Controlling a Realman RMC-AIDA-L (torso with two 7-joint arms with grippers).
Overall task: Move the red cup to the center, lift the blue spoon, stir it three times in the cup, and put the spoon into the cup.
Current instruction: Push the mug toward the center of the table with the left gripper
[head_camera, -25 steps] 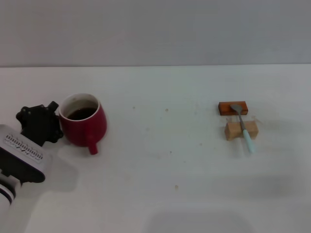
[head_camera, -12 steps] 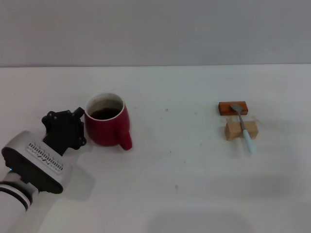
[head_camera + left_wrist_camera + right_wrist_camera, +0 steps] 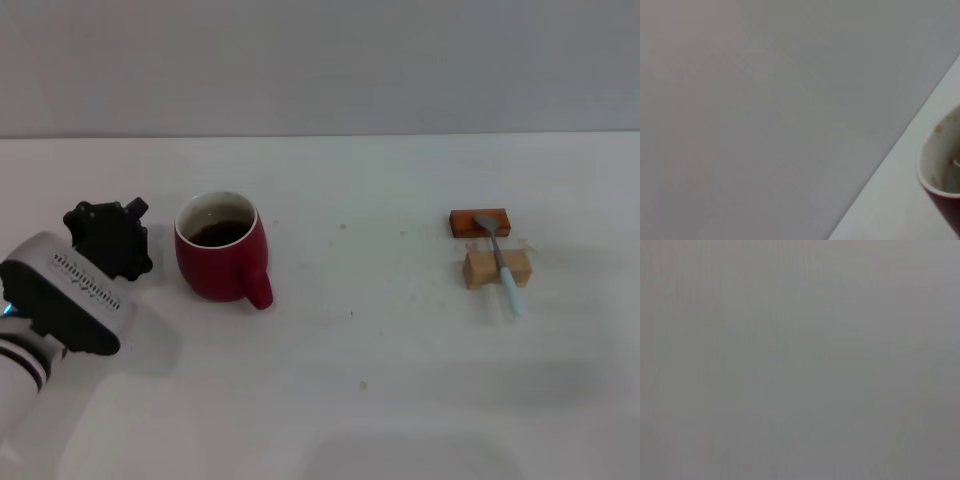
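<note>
The red cup (image 3: pixel 220 258) stands upright on the white table (image 3: pixel 350 380), left of the middle, with dark liquid inside and its handle turned toward the front right. A slice of the cup's rim (image 3: pixel 940 170) shows in the left wrist view. My left gripper (image 3: pixel 108 238) sits just left of the cup, with a small gap between them and nothing in it. At the right, the blue spoon (image 3: pixel 502 265) lies across two small blocks, bowl toward the back and pale handle toward the front. The right gripper is out of view.
The spoon rests on a dark orange block (image 3: pixel 480 222) and a light wooden block (image 3: pixel 496 268). A grey wall runs behind the table's far edge. My left arm's white casing (image 3: pixel 60 300) fills the front left corner.
The cup slid right with the left gripper and its handle swung to the front right. Since half a second ago the gripper has drawn back left, off the cup, which stays put.
</note>
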